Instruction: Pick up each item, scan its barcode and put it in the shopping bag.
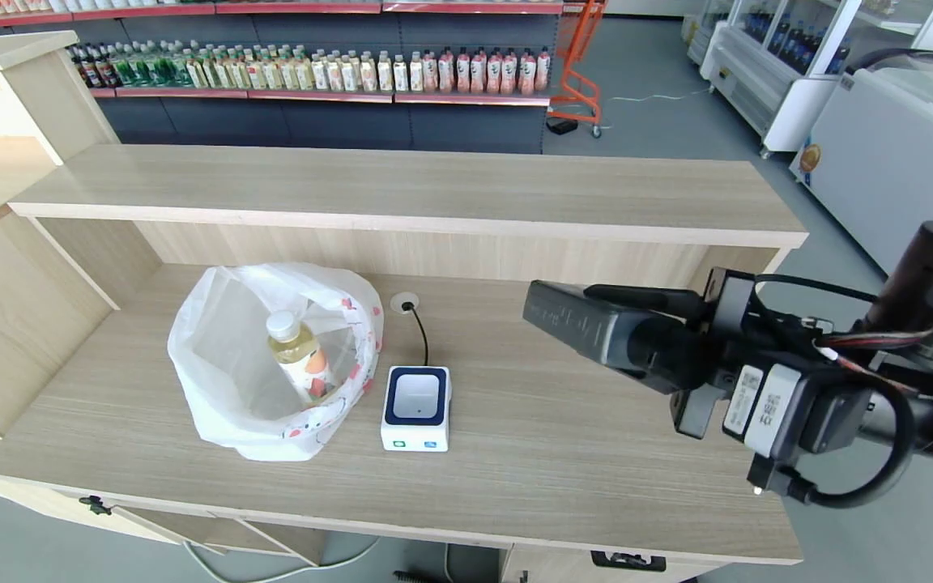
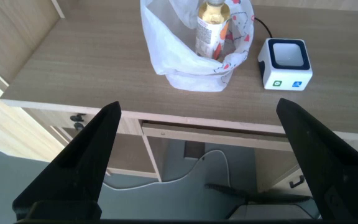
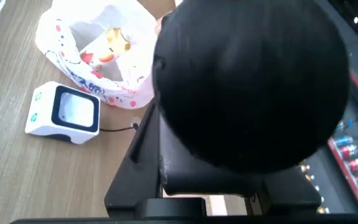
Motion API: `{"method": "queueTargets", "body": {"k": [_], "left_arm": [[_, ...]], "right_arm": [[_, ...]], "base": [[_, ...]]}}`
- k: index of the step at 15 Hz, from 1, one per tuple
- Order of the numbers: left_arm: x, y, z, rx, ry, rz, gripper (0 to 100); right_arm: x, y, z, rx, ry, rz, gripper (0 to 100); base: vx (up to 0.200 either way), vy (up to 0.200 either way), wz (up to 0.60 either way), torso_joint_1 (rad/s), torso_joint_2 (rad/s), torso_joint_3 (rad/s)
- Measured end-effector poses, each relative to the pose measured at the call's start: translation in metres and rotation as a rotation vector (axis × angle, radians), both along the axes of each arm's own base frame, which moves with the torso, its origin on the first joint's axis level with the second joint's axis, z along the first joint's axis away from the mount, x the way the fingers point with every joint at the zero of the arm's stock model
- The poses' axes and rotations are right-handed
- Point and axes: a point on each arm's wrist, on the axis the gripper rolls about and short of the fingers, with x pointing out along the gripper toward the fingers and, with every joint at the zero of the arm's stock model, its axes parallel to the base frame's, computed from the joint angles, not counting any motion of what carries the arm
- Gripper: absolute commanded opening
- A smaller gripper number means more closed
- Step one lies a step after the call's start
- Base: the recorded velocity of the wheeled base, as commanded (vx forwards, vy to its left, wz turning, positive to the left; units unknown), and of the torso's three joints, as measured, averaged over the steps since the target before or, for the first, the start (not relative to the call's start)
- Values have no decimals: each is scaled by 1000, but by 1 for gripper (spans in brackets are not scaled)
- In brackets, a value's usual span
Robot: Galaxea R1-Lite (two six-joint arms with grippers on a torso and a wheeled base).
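On the wooden counter [image 1: 564, 453], as seen from the head, a white shopping bag [image 1: 219, 364] is stood open with a bottle [image 1: 298, 356] upright inside it, cap up. Just beside the bag, to the robot's right of it, a white scanner [image 1: 416, 407] is set with its window facing up. A black cable [image 1: 423, 334] is run from it to a hole in the counter behind. The right gripper [image 1: 560, 301] is held above the counter's right part, well apart from the scanner. Its fingers are partly closed on something.

From the left wrist, the left gripper [image 2: 199, 109] is seen off the counter's near edge, fingers [image 2: 98, 143] spread wide with nothing between them.

From the right wrist, a dark round shape [image 3: 253, 81] is seen close to the camera, with bag and scanner on the counter past it.
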Motion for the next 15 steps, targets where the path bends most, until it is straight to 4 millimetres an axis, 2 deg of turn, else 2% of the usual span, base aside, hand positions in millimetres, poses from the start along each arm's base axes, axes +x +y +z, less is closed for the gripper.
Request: {"method": "queueTargets", "body": {"k": [2, 4, 6, 9, 11, 14, 15], "left_arm": [[0, 0, 0, 0, 0, 0, 100], [0, 0, 0, 0, 0, -1, 100], [0, 0, 0, 0, 0, 0, 100], [0, 0, 0, 0, 0, 0, 100], [0, 0, 0, 0, 0, 0, 100], [0, 0, 0, 0, 0, -1, 100], [0, 0, 0, 0, 0, -1, 100]], "right_arm": [[1, -25, 8, 167, 292, -100, 0], [6, -49, 8, 422, 664, -190, 0], [11, -66, -2, 701, 1038, -290, 0], [12, -75, -24, 1004, 1520, -422, 0], [14, -75, -31, 1076, 1679, -419, 0], [21, -73, -39, 1060, 1728, -431, 0], [22, -71, -42, 1054, 1737, -435, 0]], "base": [[0, 0, 0, 0, 0, 0], [0, 0, 0, 0, 0, 0], [0, 0, 0, 0, 0, 0], [0, 0, 0, 0, 0, 0], [0, 0, 0, 0, 0, 0], [0, 0, 0, 0, 0, 0], [0, 200, 0, -2, 2, 2]]}}
